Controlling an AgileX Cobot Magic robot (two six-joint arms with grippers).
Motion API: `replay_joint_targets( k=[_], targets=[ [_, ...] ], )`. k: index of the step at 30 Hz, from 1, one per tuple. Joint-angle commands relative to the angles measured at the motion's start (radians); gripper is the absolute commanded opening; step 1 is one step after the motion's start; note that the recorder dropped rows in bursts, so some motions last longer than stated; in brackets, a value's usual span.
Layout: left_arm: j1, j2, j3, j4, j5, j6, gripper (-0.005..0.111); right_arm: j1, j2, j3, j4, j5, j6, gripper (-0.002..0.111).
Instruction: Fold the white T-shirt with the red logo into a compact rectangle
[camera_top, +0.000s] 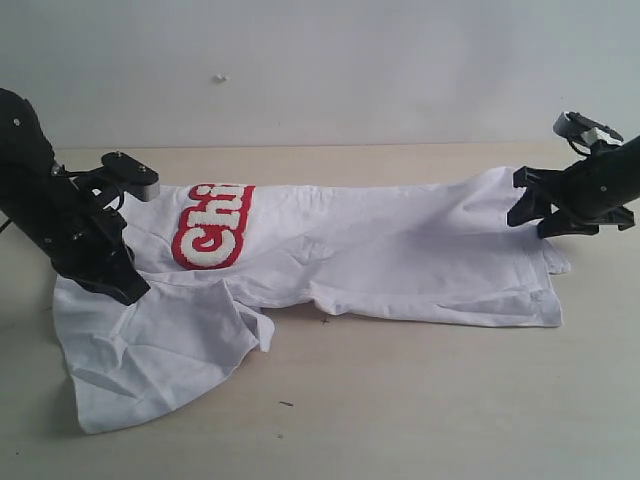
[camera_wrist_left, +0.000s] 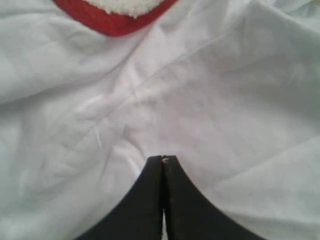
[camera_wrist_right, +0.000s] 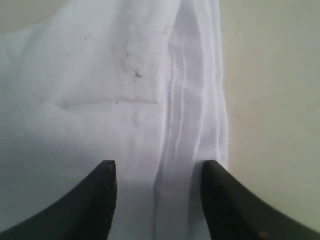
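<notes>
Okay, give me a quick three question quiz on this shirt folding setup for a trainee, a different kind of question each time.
1. True or false: the right gripper stands with its jaws open over a stitched edge of the white T-shirt.
2. Multiple choice: in the exterior view, how much of the red logo shows? A) the whole word B) only the letters "Chi" C) none of it
3. Fill in the blank: the left gripper, right over the shirt near the logo, has its jaws ____.
Key: 1 true; 2 B; 3 shut.
</notes>
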Motion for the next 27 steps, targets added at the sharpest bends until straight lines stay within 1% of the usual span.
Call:
replay_joint_targets(
  k=[1, 4, 6, 7, 8, 9, 10, 11, 12, 16, 20, 27],
  targets=[
    [0.001, -0.012, 0.004, -0.008, -0.03, 0.007, 0.0, -0.001, 0.016, -0.002, 0.104, 0.007, -0.098, 0.05],
    [0.001, -0.012, 0.004, -0.008, -0.032, 0.007, 0.0, -0.001, 0.016, -0.002, 0.104, 0.026, -0.098, 0.044],
    [0.001, -0.012, 0.004, -0.008, -0.03, 0.007, 0.0, -0.001, 0.011, -0.002, 0.093, 0.029, -0.098, 0.037],
    [0.001, -0.012, 0.004, -0.008, -0.03, 0.007, 0.0, -0.001, 0.003, -0.002, 0.067, 0.029, -0.098, 0.031],
    [0.001, -0.012, 0.004, -0.008, -0.03, 0.007, 0.0, -0.001, -0.01, -0.002, 0.047, 0.029, -0.098, 0.021],
    [0.001, -0.012, 0.004, -0.008, -0.03, 0.007, 0.0, -0.001, -0.018, -0.002, 0.045, 0.029, -0.098, 0.016],
    [0.001, -0.012, 0.004, -0.008, -0.03, 0.007, 0.0, -0.001, -0.029, -0.002, 0.045, 0.034, -0.098, 0.007],
    [0.001, -0.012, 0.004, -0.008, -0.03, 0.007, 0.0, -0.001, -0.037, -0.002, 0.041, 0.038, -0.098, 0.002],
    [0.001, -0.012, 0.004, -0.008, -0.03, 0.007, 0.0, -0.001, -0.045, -0.002, 0.036, 0.04, -0.098, 0.0],
    [0.001, -0.012, 0.004, -0.008, -0.029, 0.007, 0.0, -0.001, -0.089, -0.002, -0.007, 0.045, -0.067, 0.0],
    [0.001, -0.012, 0.004, -0.008, -0.023, 0.007, 0.0, -0.001, -0.126, -0.002, -0.006, 0.043, -0.015, 0.0],
    [0.001, -0.012, 0.004, -0.008, -0.021, 0.007, 0.0, -0.001, -0.152, -0.002, -0.008, 0.041, -0.033, 0.001]
  ],
)
